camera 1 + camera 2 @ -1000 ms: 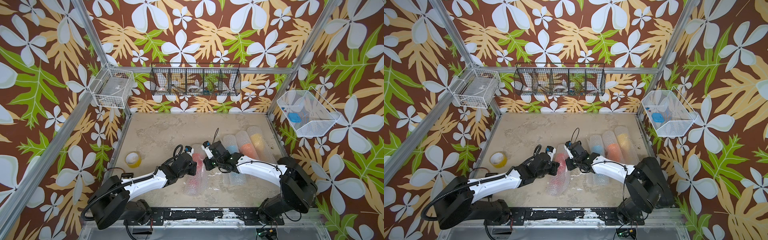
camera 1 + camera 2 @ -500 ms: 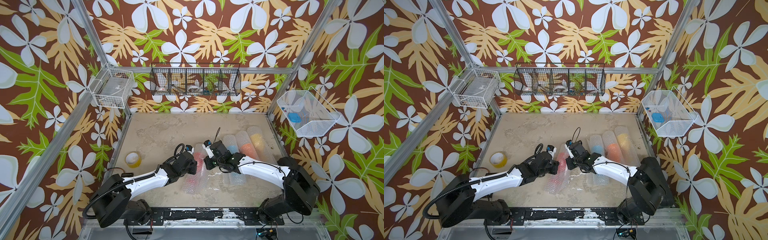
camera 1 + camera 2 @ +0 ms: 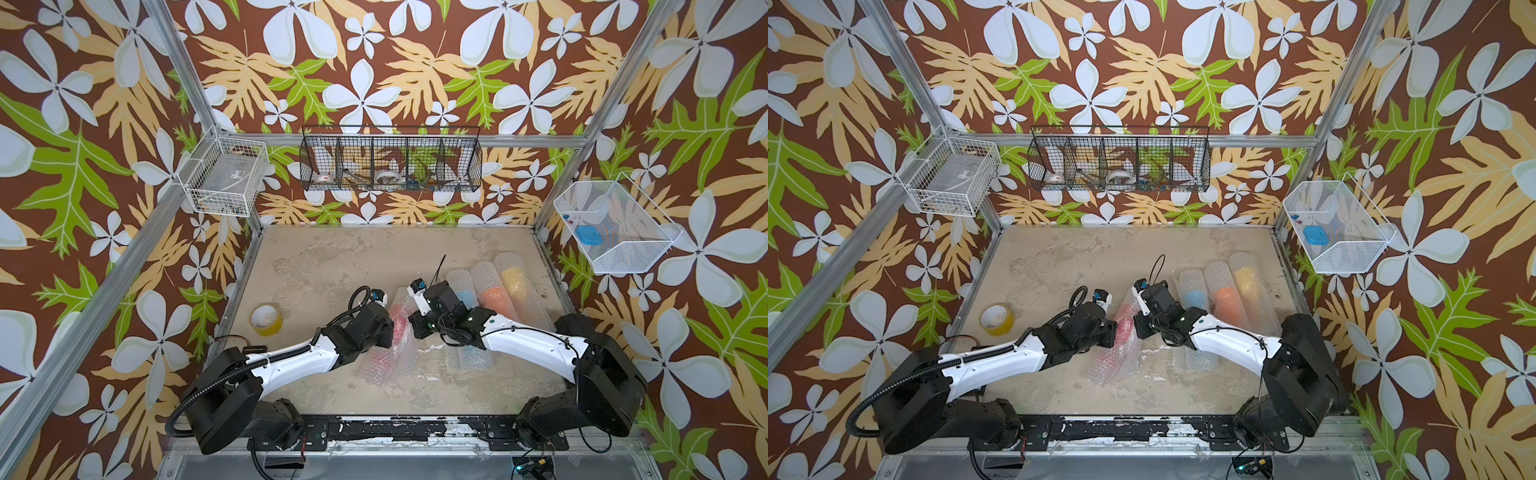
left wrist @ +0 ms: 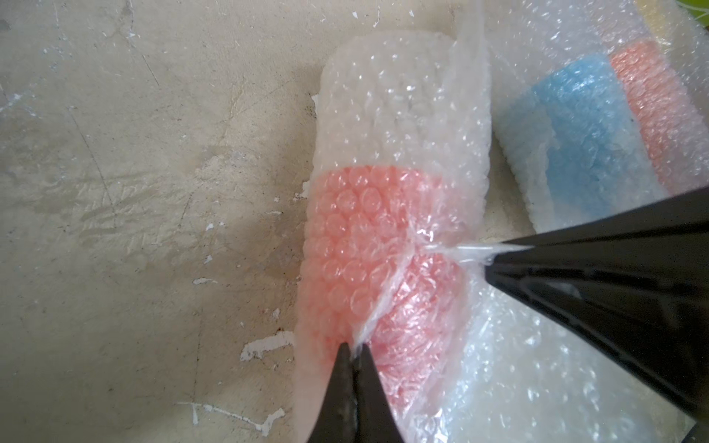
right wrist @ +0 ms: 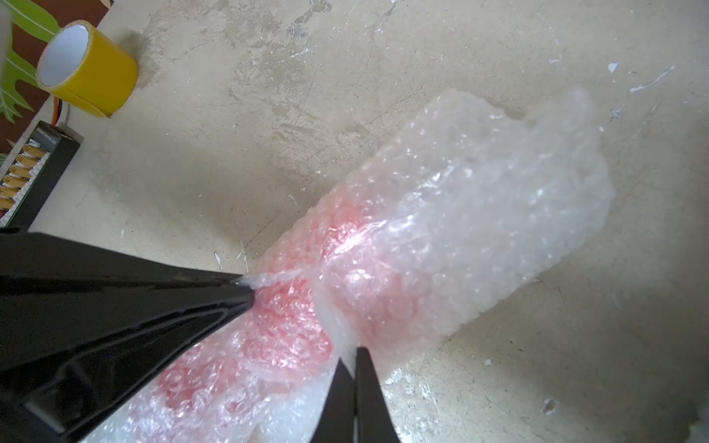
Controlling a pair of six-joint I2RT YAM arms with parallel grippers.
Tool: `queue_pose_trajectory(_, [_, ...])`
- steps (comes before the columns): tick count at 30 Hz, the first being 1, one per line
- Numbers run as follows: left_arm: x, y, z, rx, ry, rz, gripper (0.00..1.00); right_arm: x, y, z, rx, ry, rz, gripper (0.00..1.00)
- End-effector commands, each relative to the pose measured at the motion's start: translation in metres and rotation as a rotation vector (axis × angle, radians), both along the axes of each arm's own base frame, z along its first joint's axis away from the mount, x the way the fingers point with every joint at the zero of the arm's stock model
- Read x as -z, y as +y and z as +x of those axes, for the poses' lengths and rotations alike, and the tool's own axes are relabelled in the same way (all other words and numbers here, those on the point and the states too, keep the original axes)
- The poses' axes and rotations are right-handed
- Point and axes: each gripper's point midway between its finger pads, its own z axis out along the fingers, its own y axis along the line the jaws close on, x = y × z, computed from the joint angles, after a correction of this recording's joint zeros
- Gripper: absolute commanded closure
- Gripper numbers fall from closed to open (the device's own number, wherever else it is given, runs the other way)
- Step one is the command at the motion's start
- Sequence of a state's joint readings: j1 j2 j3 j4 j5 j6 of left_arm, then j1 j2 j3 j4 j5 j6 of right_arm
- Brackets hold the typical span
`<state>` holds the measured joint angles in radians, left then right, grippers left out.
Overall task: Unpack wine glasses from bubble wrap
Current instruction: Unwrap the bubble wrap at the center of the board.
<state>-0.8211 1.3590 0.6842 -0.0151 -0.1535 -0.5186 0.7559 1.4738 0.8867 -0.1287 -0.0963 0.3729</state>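
The red wine glass lies on the table rolled in bubble wrap, pale pink through the film. It is seen in both top views between the two arms. My left gripper is shut, pinching a ridge of this wrap over the red bowl. My right gripper is shut on the same wrap from the other side, and the film is stretched taut between the two pinches. Three more wrapped glasses lie side by side to the right: blue, orange and yellow.
A yellowish tape roll stands on the table near its left edge. A black wire basket hangs on the back wall, and white wire baskets hang at the left and right. The table's far half is bare.
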Motion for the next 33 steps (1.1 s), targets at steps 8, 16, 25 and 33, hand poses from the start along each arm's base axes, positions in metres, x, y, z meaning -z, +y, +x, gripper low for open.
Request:
queue_pose_trajectory(8, [0.019, 0.022, -0.006, -0.032, 0.04, 0.114, 1.0, -0.01, -0.004, 0.014, 0.048, -0.04, 0.017, 1.0])
queue_pose_trajectory(16, [0.018, 0.027, -0.005, -0.054, 0.03, 0.124, 1.0, -0.006, -0.008, 0.014, 0.053, -0.034, 0.016, 1.0])
queue_pose_trajectory(25, [0.019, 0.03, -0.003, -0.066, 0.03, 0.156, 1.0, -0.004, -0.01, 0.015, 0.059, -0.033, 0.02, 1.0])
queue_pose_trajectory(33, [0.011, 0.034, -0.001, -0.083, 0.006, 0.155, 1.0, 0.004, -0.01, 0.014, 0.05, -0.014, 0.019, 1.0])
